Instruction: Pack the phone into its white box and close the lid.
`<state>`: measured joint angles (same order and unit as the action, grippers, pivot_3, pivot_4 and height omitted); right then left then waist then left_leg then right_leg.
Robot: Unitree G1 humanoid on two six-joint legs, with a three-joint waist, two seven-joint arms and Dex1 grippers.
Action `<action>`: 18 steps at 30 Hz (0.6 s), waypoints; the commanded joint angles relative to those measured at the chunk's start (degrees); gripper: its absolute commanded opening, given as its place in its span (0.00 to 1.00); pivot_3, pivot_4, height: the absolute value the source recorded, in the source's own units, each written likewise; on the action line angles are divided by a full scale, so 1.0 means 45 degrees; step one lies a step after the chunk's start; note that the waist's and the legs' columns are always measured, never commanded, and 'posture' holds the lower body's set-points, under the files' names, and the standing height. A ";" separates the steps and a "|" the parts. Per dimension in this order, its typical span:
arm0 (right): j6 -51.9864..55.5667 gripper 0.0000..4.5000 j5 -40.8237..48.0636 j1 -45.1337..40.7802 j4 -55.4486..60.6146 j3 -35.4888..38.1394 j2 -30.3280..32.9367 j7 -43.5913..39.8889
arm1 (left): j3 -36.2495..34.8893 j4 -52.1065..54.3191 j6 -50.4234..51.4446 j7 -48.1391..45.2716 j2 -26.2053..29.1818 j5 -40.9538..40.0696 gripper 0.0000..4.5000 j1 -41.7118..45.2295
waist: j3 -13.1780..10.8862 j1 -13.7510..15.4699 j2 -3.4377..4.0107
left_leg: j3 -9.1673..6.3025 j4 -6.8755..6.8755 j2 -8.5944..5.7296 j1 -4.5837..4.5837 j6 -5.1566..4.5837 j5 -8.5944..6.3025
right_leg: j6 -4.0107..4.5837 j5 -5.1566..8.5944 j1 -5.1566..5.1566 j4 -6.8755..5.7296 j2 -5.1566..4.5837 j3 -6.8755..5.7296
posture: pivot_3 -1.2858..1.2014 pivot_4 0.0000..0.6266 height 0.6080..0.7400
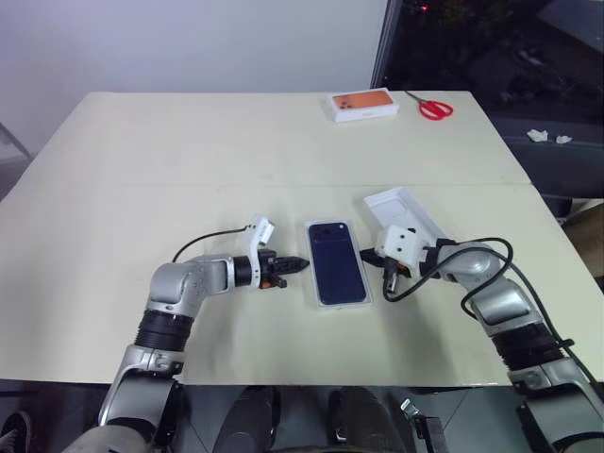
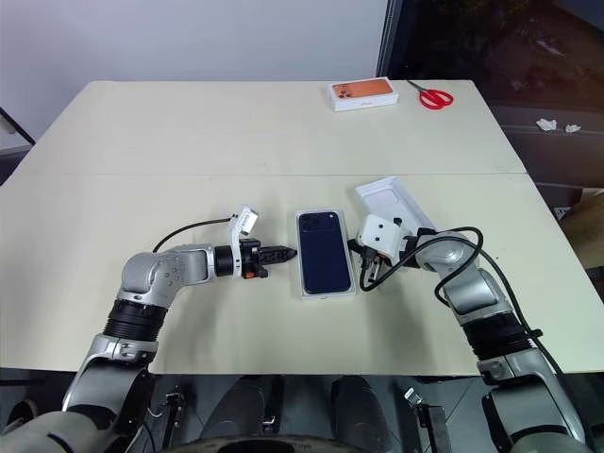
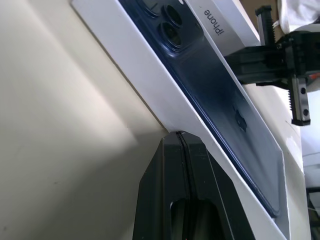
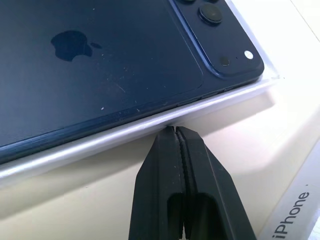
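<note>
The dark navy phone (image 1: 337, 264) lies back-up in the shallow white box (image 1: 342, 306) at the table's centre, camera cluster at the far end. My left gripper (image 1: 298, 265) is shut and empty, with its tip at the box's left wall (image 3: 150, 85). On the other side my right gripper (image 1: 370, 255) is also shut on nothing, its tip against the box's right rim (image 4: 125, 132). The lid (image 1: 404, 209) lies just right of the box, white face up, partly hidden behind my right wrist. Its side reads "iPhone" (image 3: 215, 22).
A white box with an orange top (image 1: 363, 104) and red scissors (image 1: 434, 107) lie at the table's far right. The cream table (image 1: 189, 160) has open surface to the left and behind the box. The table's right edge is close to my right arm.
</note>
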<state>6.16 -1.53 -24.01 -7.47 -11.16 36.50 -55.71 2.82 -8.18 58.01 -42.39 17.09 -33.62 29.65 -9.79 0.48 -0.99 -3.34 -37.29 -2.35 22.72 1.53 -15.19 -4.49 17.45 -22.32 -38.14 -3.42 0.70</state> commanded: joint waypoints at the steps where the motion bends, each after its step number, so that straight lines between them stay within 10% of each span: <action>1: 0.0227 0.01 0.0326 -0.0077 0.0462 -0.0113 0.0140 -0.0594 | -0.0372 0.0099 -0.0466 -0.0279 0.0314 -0.0024 0.00 0.0312 | 0.0000 -0.0016 0.0000 | 0.0000 0.0002 0.0000 0.0000 0.0000 0.0000 | 0.0000 0.0000 0.0000 0.0000 0.0000 0.0000 | 0.52 0.24 1.00; 13: 0.0585 0.01 0.0298 -0.0665 0.0636 0.0180 0.0595 -0.1056 | -0.1017 0.0045 -0.0745 -0.0768 0.1419 -0.0135 0.00 0.0289 | -0.0002 -0.0205 0.0001 | 0.0001 0.0011 0.0005 0.0003 0.0000 0.0000 | 0.0000 0.0000 -0.0009 0.0004 0.0003 0.0001 | 0.52 0.24 1.00; 18: 0.2044 0.41 0.1348 -0.0842 0.1587 0.1158 0.1197 -0.1371 | -0.2048 0.0891 -0.1333 -0.1142 0.2337 -0.0449 0.20 -0.0434 | -0.0006 -0.0270 0.0005 | 0.0001 0.0020 0.0007 0.0007 0.0000 -0.0001 | 0.0000 0.0000 -0.0019 0.0004 0.0003 0.0004 | 0.52 0.24 1.00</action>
<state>14.20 2.48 -27.79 -4.30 -8.02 41.04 -61.19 -3.40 -6.58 53.97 -46.26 25.85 -34.52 28.09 -9.82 -0.74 -0.97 -3.34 -37.18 -2.30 22.75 1.53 -15.19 -4.49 17.45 -22.43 -38.12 -3.40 0.72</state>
